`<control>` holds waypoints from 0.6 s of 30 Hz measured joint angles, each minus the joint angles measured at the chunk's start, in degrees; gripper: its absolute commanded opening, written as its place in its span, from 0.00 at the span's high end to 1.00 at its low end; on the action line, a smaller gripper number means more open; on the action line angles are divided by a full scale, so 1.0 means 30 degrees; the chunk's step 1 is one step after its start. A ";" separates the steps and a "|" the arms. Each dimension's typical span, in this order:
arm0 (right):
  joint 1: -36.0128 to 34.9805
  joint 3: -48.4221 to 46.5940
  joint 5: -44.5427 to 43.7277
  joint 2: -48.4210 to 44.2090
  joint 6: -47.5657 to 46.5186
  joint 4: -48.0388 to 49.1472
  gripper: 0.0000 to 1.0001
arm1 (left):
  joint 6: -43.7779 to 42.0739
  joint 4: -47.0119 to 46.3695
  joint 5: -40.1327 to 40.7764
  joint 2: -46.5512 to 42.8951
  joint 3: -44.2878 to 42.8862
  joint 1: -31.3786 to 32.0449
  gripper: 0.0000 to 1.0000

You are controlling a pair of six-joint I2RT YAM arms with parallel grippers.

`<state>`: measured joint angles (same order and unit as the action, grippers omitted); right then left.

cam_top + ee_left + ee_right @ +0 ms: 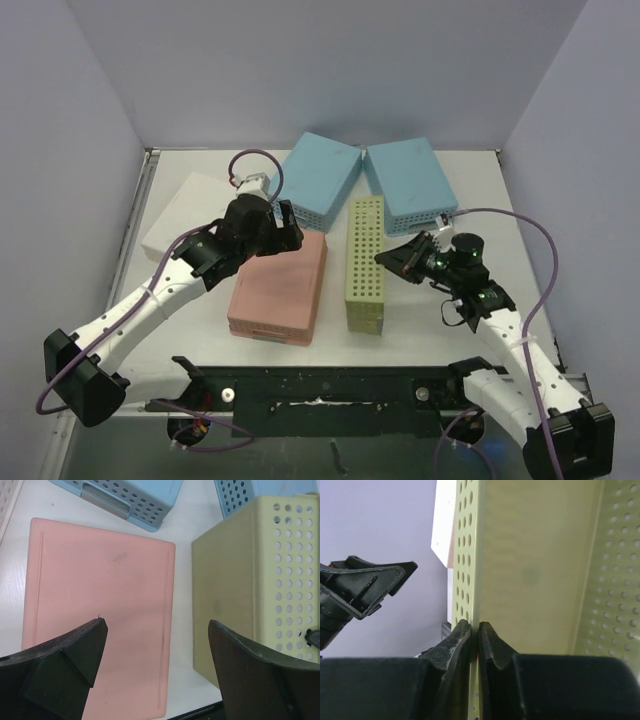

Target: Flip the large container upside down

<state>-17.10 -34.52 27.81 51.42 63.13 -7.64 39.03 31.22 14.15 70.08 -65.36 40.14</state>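
green container (365, 262) is seen tipped on its side on the bench (470, 190) | right wrist view only: right hand (475, 630) is clamped on its perforated wall | left wrist view: left hand (157, 625) is spread wide above pink container (100, 605)

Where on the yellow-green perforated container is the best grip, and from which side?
The thin perforated wall at its rim, from the right. The yellow-green container stands on its side, opening toward the right gripper, whose fingers pinch that wall.
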 measured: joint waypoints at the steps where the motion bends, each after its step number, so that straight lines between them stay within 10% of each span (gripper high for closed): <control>1: 0.0845 0.0539 0.0590 -0.0503 0.0211 0.0284 1.00 | 0.0022 0.0007 -0.0007 0.0000 0.0036 -0.0007 0.17; 10: 0.6499 0.1698 0.3366 -0.3439 -0.0911 -0.2601 0.68 | 0.0138 -0.0058 -0.0036 0.0233 0.0044 -0.0080 0.17; 14: 0.7497 0.0532 0.2958 -0.3300 -0.2798 -0.5326 0.38 | 0.0131 -0.0066 -0.0080 0.0233 0.0051 -0.0080 0.17; 18: 0.8102 0.0284 0.2215 -0.3075 -0.3701 -0.7220 0.33 | 0.0124 -0.0066 -0.0080 0.0233 0.0066 -0.0080 0.17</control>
<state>7.20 -33.67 34.46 42.19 52.03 -29.30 39.40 31.03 13.91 70.78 -65.17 39.90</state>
